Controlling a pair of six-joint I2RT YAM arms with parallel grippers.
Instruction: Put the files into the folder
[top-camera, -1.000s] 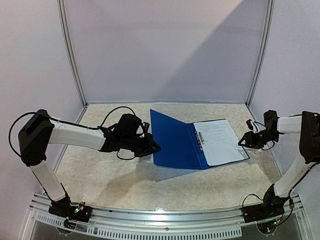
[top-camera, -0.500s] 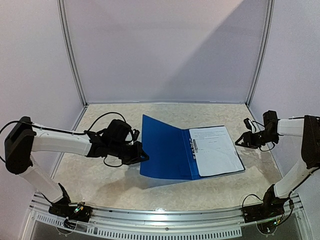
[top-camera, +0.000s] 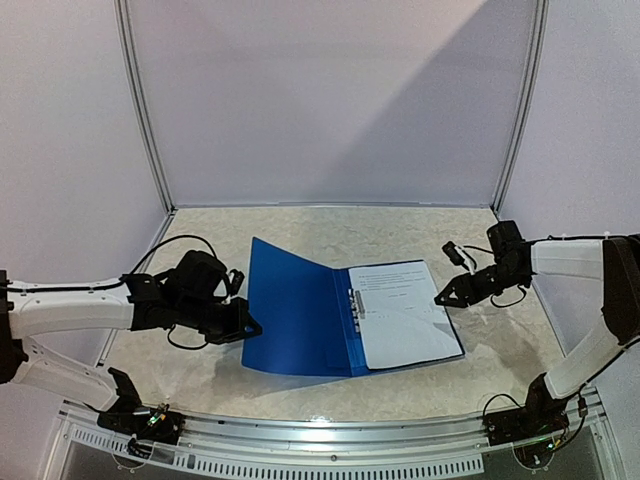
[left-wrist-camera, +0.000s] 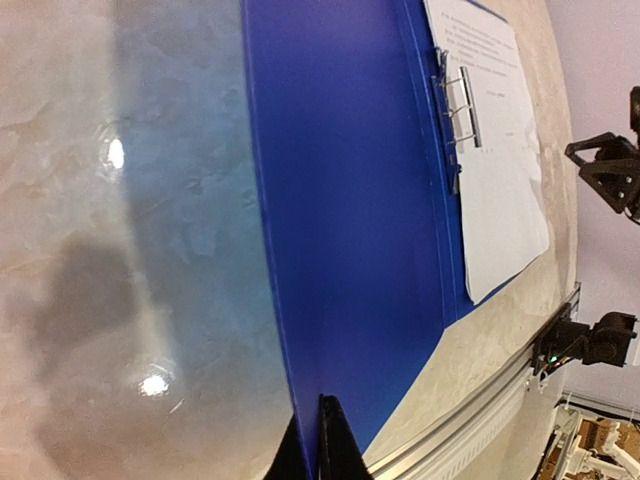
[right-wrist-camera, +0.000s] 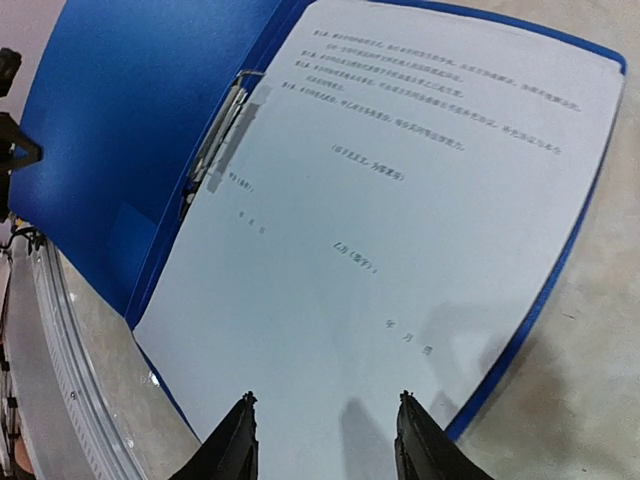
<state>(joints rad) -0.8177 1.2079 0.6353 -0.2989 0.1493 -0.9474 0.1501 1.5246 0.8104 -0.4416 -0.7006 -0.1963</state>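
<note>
Pinching folder (top-camera: 295, 310) cover, left end effector (top-camera: 247, 328).

Files (top-camera: 405, 315) on right half of folder (top-camera: 295, 315), folder at middle of table (top-camera: 300, 230)

Print on the files (top-camera: 405, 312) is too small to read.

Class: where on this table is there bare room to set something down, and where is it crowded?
Bare: the table between the folder and back wall; the strip before the front rail. Crowded: left gripper at the cover, right gripper by the files.
</note>
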